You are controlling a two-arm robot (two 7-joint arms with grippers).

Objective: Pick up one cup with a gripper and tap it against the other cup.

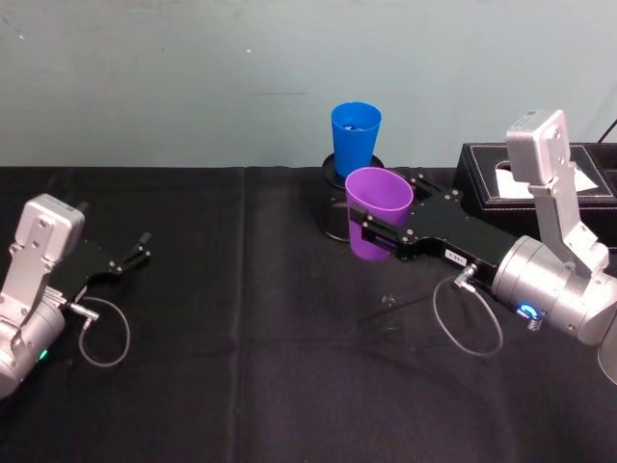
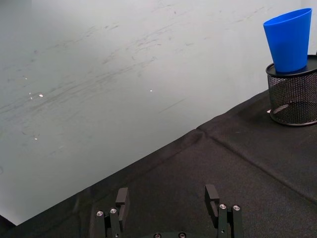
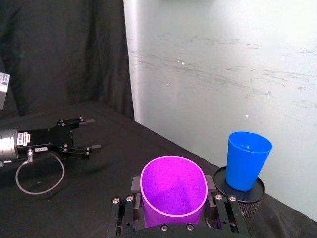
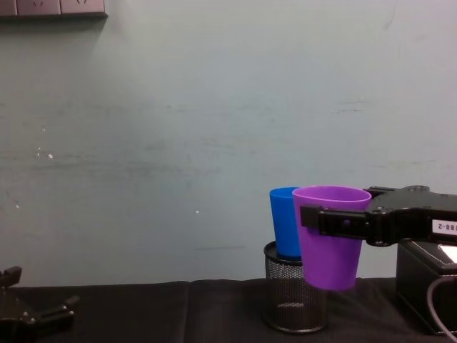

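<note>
- The purple cup (image 1: 379, 198) is held clamped at its sides by the right gripper (image 3: 173, 191), clear of the counter (image 1: 241, 338) and nearly upright.
- The blue cup (image 1: 356, 135) stands just farther and slightly left, seated on a mesh pen holder (image 4: 289, 304); a small gap seems to lie between the cups.
- A short push away and leftward is judged enough, but the holder could be struck.
- The left gripper (image 1: 135, 256) rests spread open, far left.

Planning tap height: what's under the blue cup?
The blue cup stands on the top of a black wire-mesh pen holder. Its base rests on the holder's flat closed top. In the chest view the purple cup covers part of both.
</note>
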